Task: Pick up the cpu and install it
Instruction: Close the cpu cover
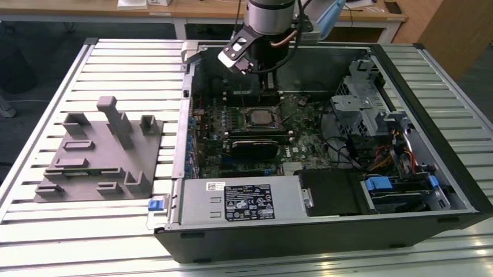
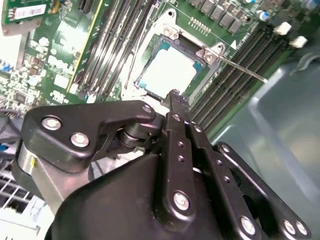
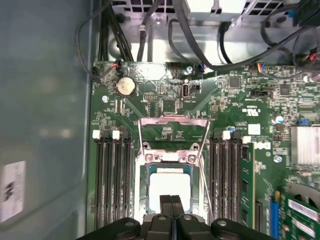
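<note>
The cpu [image 3: 170, 186] lies flat in its socket on the motherboard [image 3: 235, 100], pale silvery top facing up. It is seen in both wrist views and, smaller, in the exterior view [image 1: 260, 117]. The socket's metal load plate [image 3: 172, 131] stands swung open at one edge of the socket, so the chip is uncovered. In the second wrist view the thin retention lever [image 2: 246, 70] sticks out from the socket's side.

The gripper [image 3: 171, 200] hangs directly over the cpu's near edge. Its two black fingers are pressed together with only a hairline seam between them, and nothing is held. In the second wrist view the joined fingertips [image 2: 174, 95] come to a point just above the chip's border; whether they touch it cannot be told.

Rows of dark memory slots [image 3: 112, 175] flank the socket on both sides, and a round coin battery [image 3: 125, 85] sits beyond the open plate.

In the exterior view the arm reaches down into the open computer case [image 1: 324, 234], which lies on a slatted metal table [image 1: 123, 63]. A grey plastic block with upright posts [image 1: 100, 153] rests on the table at the exterior view's left, well apart from the gripper.
</note>
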Available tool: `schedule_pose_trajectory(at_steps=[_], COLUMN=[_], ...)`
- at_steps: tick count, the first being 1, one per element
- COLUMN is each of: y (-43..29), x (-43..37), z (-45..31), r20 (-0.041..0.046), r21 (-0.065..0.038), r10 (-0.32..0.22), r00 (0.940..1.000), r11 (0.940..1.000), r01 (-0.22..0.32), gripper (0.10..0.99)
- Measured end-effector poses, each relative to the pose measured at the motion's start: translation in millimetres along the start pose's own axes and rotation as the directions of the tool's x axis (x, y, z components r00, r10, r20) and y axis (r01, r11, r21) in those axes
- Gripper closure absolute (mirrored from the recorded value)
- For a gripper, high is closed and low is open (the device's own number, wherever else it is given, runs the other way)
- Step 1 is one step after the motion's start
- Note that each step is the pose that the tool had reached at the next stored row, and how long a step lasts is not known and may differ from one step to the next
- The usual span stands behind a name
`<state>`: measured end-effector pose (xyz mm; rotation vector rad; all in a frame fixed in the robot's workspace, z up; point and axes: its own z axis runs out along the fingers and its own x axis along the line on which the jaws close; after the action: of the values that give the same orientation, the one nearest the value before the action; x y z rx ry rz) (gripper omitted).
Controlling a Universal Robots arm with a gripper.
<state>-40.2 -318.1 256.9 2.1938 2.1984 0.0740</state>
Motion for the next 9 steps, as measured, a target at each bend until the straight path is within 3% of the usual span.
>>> schedule_pose_trajectory(at_steps=[3,5,9], y=[1.0,1.0,1.0], x=[0.0,-0.4,-8.9], z=[-7.2,-7.6,-7.7], r20=[-0.0016,-0.0019,-0.0017], r21=[0.009,0.012,0.014], r10=[0.0,0.0,0.0], r00=[1.0,1.0,1.0], r11=[1.0,0.9999,0.9999], r01=[0.0,0.0,0.0], gripper=[0.98,0.98,0.98])
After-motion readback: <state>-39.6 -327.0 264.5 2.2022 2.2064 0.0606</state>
